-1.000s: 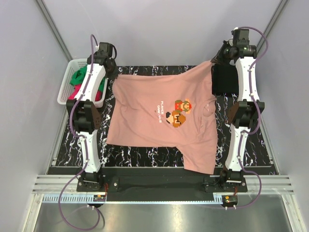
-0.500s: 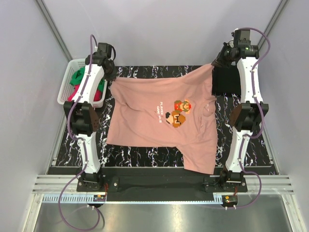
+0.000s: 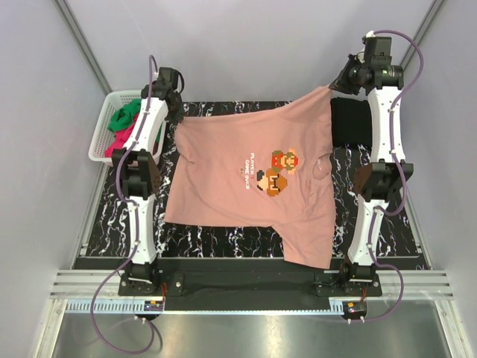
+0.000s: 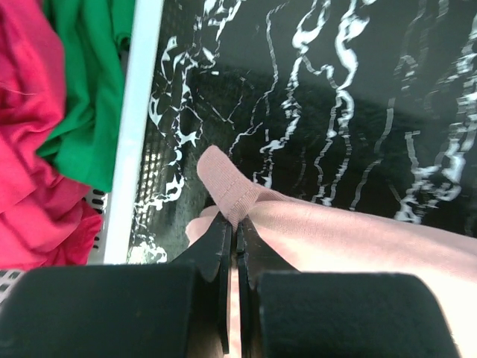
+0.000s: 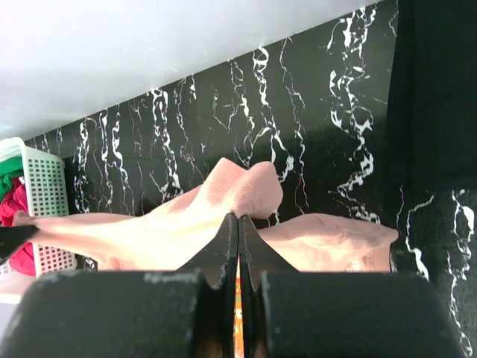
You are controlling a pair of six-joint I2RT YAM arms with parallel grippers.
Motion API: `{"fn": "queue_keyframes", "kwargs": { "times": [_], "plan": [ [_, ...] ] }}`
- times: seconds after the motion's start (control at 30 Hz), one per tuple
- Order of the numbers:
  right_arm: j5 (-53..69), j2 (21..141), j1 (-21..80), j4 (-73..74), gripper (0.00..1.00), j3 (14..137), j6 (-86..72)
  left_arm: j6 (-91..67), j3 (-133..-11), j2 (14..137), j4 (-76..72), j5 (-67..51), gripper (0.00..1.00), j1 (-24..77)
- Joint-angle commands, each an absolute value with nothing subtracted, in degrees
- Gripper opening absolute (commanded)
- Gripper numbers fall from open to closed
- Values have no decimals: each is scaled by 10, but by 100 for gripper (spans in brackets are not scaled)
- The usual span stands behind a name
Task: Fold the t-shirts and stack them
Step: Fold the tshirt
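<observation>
The salmon t-shirt (image 3: 253,186) lay spread over the worktop (image 3: 223,242) centre, far hem raised. The left gripper (image 4: 235,227) was clenched on its far-left corner, the right gripper (image 5: 238,224) on its far-right. Cloth judged light and limp, likely to sag between holds; hemmed corners give the best grip.

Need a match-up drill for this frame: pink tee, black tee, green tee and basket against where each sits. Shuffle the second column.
Things
1. salmon-pink t-shirt
2. black t-shirt
3. green t-shirt
4. white basket

Places
A. inside the basket
B. at the far left, beside the left arm
C. spread over the table, far corners pinched by the left end effector and the right end effector
D. folded at the table's far right, beside the right arm

Pairs: 1-C, 2-D, 3-A, 4-B
</observation>
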State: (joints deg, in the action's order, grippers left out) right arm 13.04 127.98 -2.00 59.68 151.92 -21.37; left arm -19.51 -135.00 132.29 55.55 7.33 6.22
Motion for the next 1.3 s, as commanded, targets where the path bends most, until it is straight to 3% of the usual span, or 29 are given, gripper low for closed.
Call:
{"fn": "queue_keyframes", "kwargs": {
  "times": [0.0,0.37,0.8,1.27],
  "plan": [
    [125,1304,-18,580,0,1559,-207,-184,-1386,1335,529,77,0,44],
    [136,1333,-15,578,0,1559,-207,-182,-1393,1347,510,50,0,24],
    [113,1303,-12,577,0,1510,-196,-181,-1412,1400,474,-60,0,30],
    [128,1268,-5,582,0,1457,-200,-164,-1350,1323,493,-69,0,32]
  ]
}}
